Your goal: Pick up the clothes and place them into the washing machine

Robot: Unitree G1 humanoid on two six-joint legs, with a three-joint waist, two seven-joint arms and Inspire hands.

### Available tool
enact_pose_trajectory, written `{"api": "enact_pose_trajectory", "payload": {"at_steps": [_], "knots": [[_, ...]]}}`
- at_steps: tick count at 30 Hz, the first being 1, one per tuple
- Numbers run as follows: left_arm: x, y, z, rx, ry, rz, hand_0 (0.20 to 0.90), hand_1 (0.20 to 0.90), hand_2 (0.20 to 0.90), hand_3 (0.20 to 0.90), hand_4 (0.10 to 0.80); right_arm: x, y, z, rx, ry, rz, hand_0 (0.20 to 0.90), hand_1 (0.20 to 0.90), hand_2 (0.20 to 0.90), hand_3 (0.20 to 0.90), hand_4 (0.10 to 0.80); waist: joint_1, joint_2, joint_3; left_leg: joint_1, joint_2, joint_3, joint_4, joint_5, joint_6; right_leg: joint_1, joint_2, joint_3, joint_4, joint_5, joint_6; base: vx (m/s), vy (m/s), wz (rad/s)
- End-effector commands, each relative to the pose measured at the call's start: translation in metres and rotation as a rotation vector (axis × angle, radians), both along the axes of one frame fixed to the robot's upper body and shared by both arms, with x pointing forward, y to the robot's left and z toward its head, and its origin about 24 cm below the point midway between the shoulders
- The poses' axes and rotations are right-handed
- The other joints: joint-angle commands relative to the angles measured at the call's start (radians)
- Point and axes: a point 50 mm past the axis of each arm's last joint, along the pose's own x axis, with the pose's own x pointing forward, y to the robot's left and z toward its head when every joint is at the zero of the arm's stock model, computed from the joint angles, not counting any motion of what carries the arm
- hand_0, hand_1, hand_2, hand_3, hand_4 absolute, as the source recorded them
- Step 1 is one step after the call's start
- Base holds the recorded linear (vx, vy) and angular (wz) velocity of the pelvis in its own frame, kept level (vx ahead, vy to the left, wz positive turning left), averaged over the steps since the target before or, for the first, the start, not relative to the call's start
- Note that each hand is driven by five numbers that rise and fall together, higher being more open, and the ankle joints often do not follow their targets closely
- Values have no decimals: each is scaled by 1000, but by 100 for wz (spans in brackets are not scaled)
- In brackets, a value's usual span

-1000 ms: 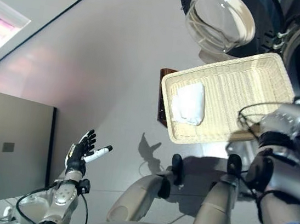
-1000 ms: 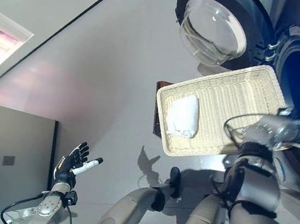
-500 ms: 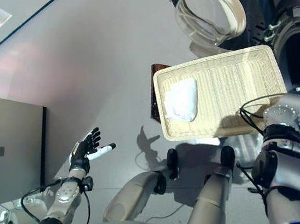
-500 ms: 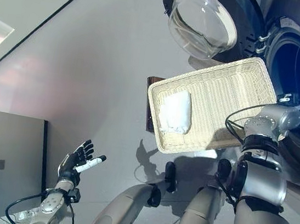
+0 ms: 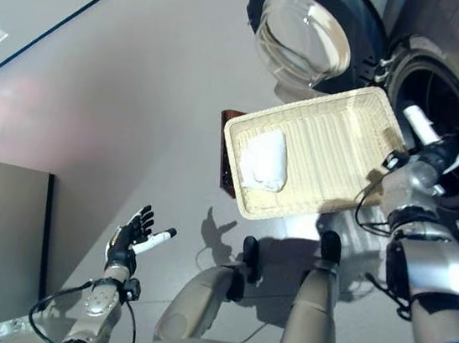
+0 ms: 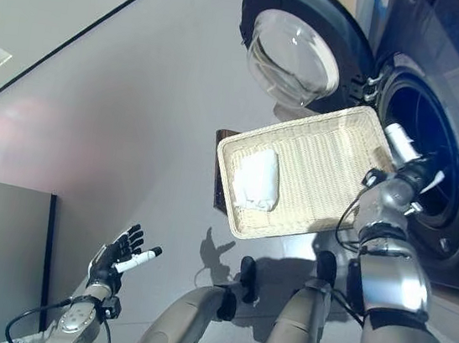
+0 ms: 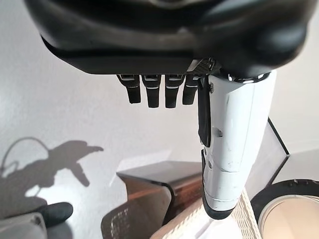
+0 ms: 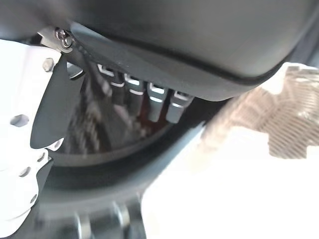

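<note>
Here, white cloth (image 5: 265, 160) in basket (image 5: 333, 133), right hand (image 5: 426, 143) at drum mouth (image 5: 437, 135)

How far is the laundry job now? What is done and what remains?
Done: the washing machine door stands open. In hand: the right hand is at the drum opening, holding nothing visible. Left: the white cloth lies in the wicker basket. The left hand is open and idle.

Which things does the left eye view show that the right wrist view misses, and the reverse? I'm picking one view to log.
Only the left eye view shows the folded white cloth at the basket's end away from the washer, the open round door and the left hand, open and idle. Only the right wrist view shows the right hand close up, fingers straight at the drum opening. Both show the wicker basket and the washing machine.
</note>
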Motion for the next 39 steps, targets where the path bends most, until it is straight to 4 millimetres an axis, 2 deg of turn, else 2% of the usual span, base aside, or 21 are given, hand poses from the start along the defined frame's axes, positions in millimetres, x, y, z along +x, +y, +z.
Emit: {"api": "enact_pose_trajectory", "payload": {"at_steps": [1, 3, 6, 9, 13, 16, 19, 27, 28, 30, 31, 33, 37, 39], "knots": [[-6, 41, 6, 93, -10, 102, 900, 900, 900, 900, 800, 6, 10, 9, -166, 6, 96, 900, 900, 900, 900, 800, 44, -11, -50, -135, 30, -40, -8, 81, -65, 42, 62, -82, -15, -48, -93, -31, -52, 9], [-5, 44, 9, 100, -24, 108, 900, 900, 900, 900, 800, 8, 18, 6, -179, 18, 126, 900, 900, 900, 900, 800, 48, -27, -40, -136, 30, -46, -7, 85, -64, 47, 61, -95, -20, -42, -93, -31, -43, 13], [-6, 48, 10, 121, -18, 108, 900, 900, 900, 900, 800, 7, 19, -1, -194, 61, 125, 900, 900, 900, 900, 800, 51, -41, -32, -138, 30, -54, -5, 89, -65, 51, 61, -103, -21, -39, -94, -16, -24, 21], [-7, 57, 11, 147, -12, 131, 900, 900, 900, 900, 800, 7, 24, -6, -201, 80, 117, 900, 900, 900, 900, 800, 58, -72, -16, -137, 29, -66, -9, 97, -65, 61, 56, -121, -32, -30, -94, -21, -12, 20], [-4, 66, 19, 188, -42, 140, 900, 900, 900, 900, 800, 12, 26, 2, -385, 192, 121, 900, 900, 900, 900, 800, 74, -98, 4, -137, 23, -82, -15, 108, -64, 70, 51, -143, -48, -22, -93, -23, -18, 14], [-3, 72, 23, 208, -55, 163, 900, 900, 900, 900, 800, 15, 34, 1, -437, 223, 125, 900, 900, 900, 900, 800, 80, -112, 19, -148, 22, -92, 0, 108, -62, 70, 50, -150, -44, -20, -92, -17, 2, 12], [3, 77, 35, 224, -117, 183, 900, 900, 900, 900, 800, 16, 37, 3, -484, 234, 122, 900, 900, 900, 900, 800, 88, -127, 37, -160, 22, -103, 7, 107, -62, 67, 46, -161, -47, -19, -93, -25, -11, 6], [30, 77, 78, 226, -369, 229, 900, 900, 900, 900, 800, 16, 41, 0, -447, 241, 75, 900, 900, 900, 900, 800, 117, -168, 95, -201, 20, -132, 45, 97, -63, 48, 33, -196, -33, -25, -95, -20, -14, 13], [36, 75, 90, 227, -428, 222, 900, 900, 900, 900, 800, 17, 45, -1, -434, 236, 89, 900, 900, 900, 900, 800, 125, -177, 106, -212, 16, -139, 57, 92, -63, 41, 29, -204, -28, -27, -96, -6, -18, 19], [38, 73, 94, 227, -452, 219, 900, 900, 900, 900, 800, 17, 49, -5, -432, 241, 103, 900, 900, 900, 900, 800, 129, -182, 109, -216, 15, -140, 60, 90, -63, 39, 26, -209, -28, -27, -96, 9, -5, 20], [43, 74, 103, 232, -494, 226, 900, 900, 900, 900, 800, 19, 58, -8, -426, 243, 126, 900, 900, 900, 900, 800, 137, -193, 115, -226, 13, -149, 63, 87, -62, 33, 21, -220, -28, -29, -96, 21, -12, 22], [45, 75, 107, 240, -511, 228, 900, 900, 900, 900, 800, 20, 64, -10, -420, 239, 140, 900, 900, 900, 900, 800, 140, -200, 118, -234, 12, -152, 66, 86, -62, 30, 19, -225, -28, -29, -96, 15, -13, 18], [54, 76, 128, 262, -610, 238, 900, 900, 900, 900, 800, 22, 85, -17, -397, 225, 192, 900, 900, 900, 900, 800, 161, -222, 140, -255, 2, -171, 69, 83, -63, 24, 5, -247, -28, -32, -95, 12, 6, 16], [56, 75, 131, 263, -623, 233, 900, 900, 900, 900, 800, 22, 88, -19, -391, 230, 198, 900, 900, 900, 900, 800, 165, -224, 143, -260, -1, -176, 71, 83, -63, 22, 1, -255, -28, -33, -95, 6, -5, 13]]}}
